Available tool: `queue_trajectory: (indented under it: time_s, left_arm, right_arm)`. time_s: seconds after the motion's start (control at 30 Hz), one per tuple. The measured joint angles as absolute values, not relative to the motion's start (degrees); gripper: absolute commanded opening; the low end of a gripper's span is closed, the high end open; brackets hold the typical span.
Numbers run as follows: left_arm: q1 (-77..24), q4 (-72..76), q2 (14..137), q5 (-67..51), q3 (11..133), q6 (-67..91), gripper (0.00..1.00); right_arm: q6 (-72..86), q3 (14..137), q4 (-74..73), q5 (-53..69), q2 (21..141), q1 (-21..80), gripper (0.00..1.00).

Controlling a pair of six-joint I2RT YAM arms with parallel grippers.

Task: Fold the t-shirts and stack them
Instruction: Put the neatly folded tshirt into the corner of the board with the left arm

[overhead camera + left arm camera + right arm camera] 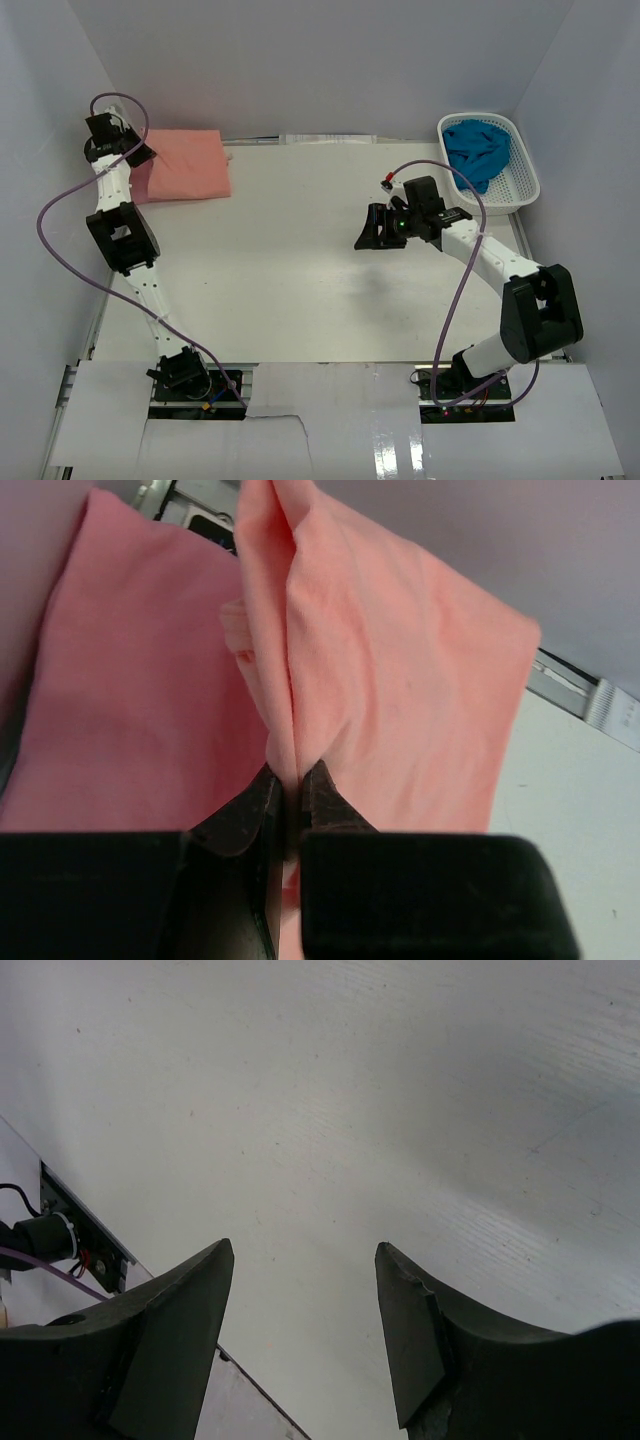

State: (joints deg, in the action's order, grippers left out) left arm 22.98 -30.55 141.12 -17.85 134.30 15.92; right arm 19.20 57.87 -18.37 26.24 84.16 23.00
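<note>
Cloth of the salmon t-shirt (185,165) lies folded at the far left corner of the worktop (300,270). A raised ridge of it is pinched tight in the left hand (290,795). The teal t-shirt (478,150) sits bunched in the white basket (525,185) at the far right corner. The right hand (305,1250) hovers above bare worktop near the middle, jaws spread, holding nothing.

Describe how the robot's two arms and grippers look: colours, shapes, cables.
The left arm and right arm have white links with bulky black joints. A thin purple cable loops along each. The left gripper and right gripper are black, each with two wedge-shaped fingers. A green light glows on the right wrist.
</note>
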Motion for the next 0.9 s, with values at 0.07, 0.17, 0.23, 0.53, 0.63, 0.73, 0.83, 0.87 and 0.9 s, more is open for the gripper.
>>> queue_trajectory:
  time_s: [0.07, 0.17, 0.23, 0.53, 0.63, 0.73, 0.83, 0.87, 0.9]
  left_arm:
    - [23.22, -30.35, 141.58, -16.62, 134.30, 15.86, 0.00]
    - [23.73, -29.76, 141.64, -15.49, 134.30, 15.88, 0.00]
    - [24.12, -28.80, 141.64, -14.98, 134.30, 15.86, 0.00]
    - [25.52, -27.57, 141.64, -11.99, 134.28, 14.11, 0.00]
    - [25.52, -27.55, 141.64, -11.27, 134.28, 13.52, 0.00]
    - [25.52, -27.49, 141.62, -10.57, 134.28, 12.97, 0.00]
    - [25.54, -27.38, 141.49, -9.52, 134.28, 12.40, 0.00]
    - [25.54, -27.38, 141.34, -9.26, 134.28, 12.25, 0.00]
    - [25.54, -27.38, 141.14, -9.02, 134.28, 12.03, 0.00]
  right_arm:
    - [19.18, 58.59, -18.37, 26.61, 85.54, 23.07, 0.65]
    - [19.05, 59.75, -18.87, 27.20, 86.76, 23.29, 0.65]
    - [18.98, 60.73, -19.31, 27.38, 87.31, 23.35, 0.65]
    - [18.57, 63.88, -19.77, 27.92, 89.17, 23.49, 0.65]
    - [18.37, 64.31, -19.81, 28.36, 90.15, 23.49, 0.65]
    - [18.09, 64.38, -19.97, 28.73, 90.87, 23.53, 0.65]
    - [17.76, 64.86, -20.10, 29.04, 91.70, 23.53, 0.65]
    - [17.69, 65.08, -20.12, 29.19, 91.98, 23.53, 0.65]
    - [17.65, 65.25, -20.08, 29.32, 92.20, 23.53, 0.65]
